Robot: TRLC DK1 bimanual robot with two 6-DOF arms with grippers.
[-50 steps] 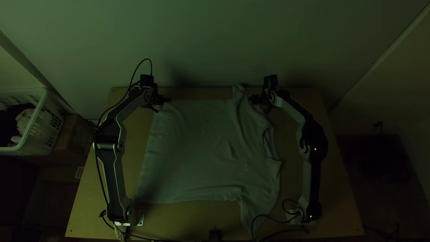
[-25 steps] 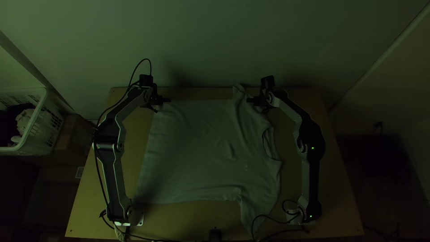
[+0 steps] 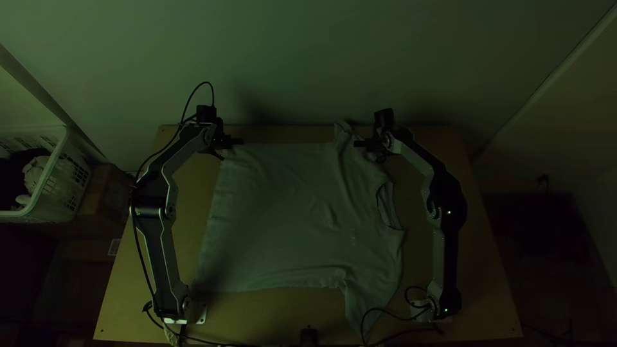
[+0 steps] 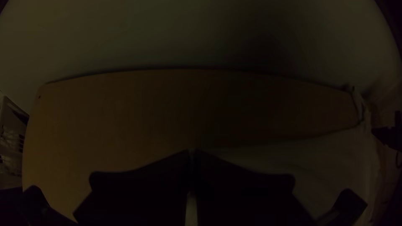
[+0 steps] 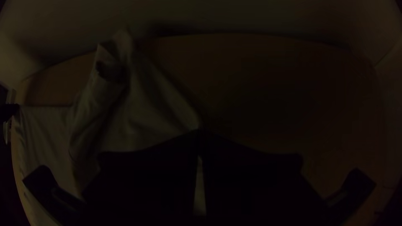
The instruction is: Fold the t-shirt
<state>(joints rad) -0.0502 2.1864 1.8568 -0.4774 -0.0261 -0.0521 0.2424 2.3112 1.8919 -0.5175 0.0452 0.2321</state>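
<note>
The pale t-shirt lies spread on the table, its collar toward the right and hem toward the left. At its far hem corner is my left gripper. My right gripper is by the far shoulder and sleeve. In the left wrist view, the left gripper has its fingertips together at the corner of the shirt, seemingly pinching it. Likewise in the right wrist view, the right gripper is shut at the edge of the sleeve cloth. Black fingers cover the pinched cloth.
Bare wood of the table shows around the shirt. A pale wall stands behind the far edge. A white basket with cloth inside is off the table at left, beside a cardboard box. Cables lie along the near edge.
My right gripper has shifted slightly left over the shoulder, then stayed still. The left gripper has moved a little left and away from the table's near edge. The shirt keeps nearly the same lie.
</note>
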